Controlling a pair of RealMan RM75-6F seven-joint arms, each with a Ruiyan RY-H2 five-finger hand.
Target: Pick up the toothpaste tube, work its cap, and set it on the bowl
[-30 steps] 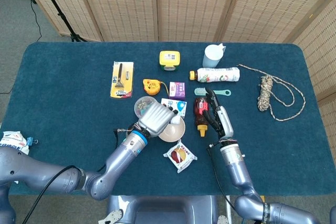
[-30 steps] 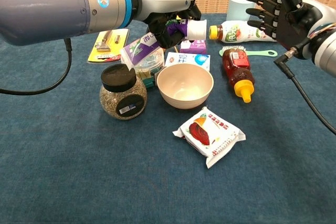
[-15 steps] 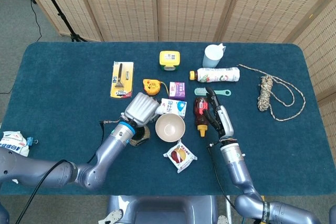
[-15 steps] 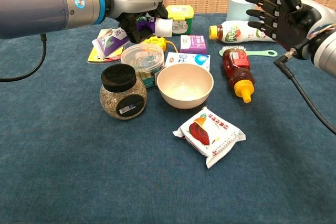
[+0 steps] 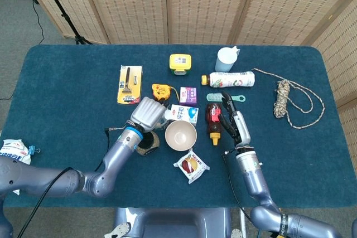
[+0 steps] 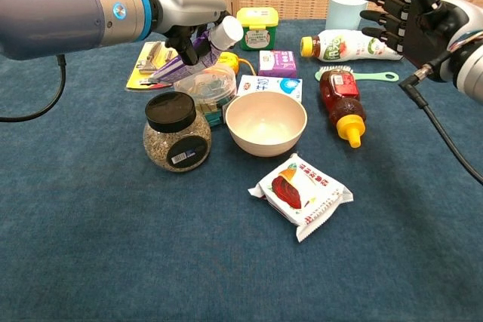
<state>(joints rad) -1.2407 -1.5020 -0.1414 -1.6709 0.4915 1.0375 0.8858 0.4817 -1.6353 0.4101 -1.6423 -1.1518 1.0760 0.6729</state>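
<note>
**Tube carried back off the bowl**

While the blue surface [image 5: 67, 93] with its scattered clutter looks the same as a second ago, the left arm has swung away from the bowl [image 6: 266, 123]: a second ago it hovered over the rim, and now the left hand [image 6: 189, 16] sits further left, above the clear lidded tub [image 6: 208, 87] and behind the black-capped jar [image 6: 176, 133]. Its fingers are wrapped round the toothpaste tube [image 6: 198, 52], which is tilted now, white cap [image 6: 229, 31] pointing up and right. The right hand [image 6: 411, 16] stays raised near the ketchup bottle [image 6: 341, 96], fingers spread and holding nothing. My reading is that the cap work is still pending; the bowl stands empty, so the placing step remains undone.
</note>
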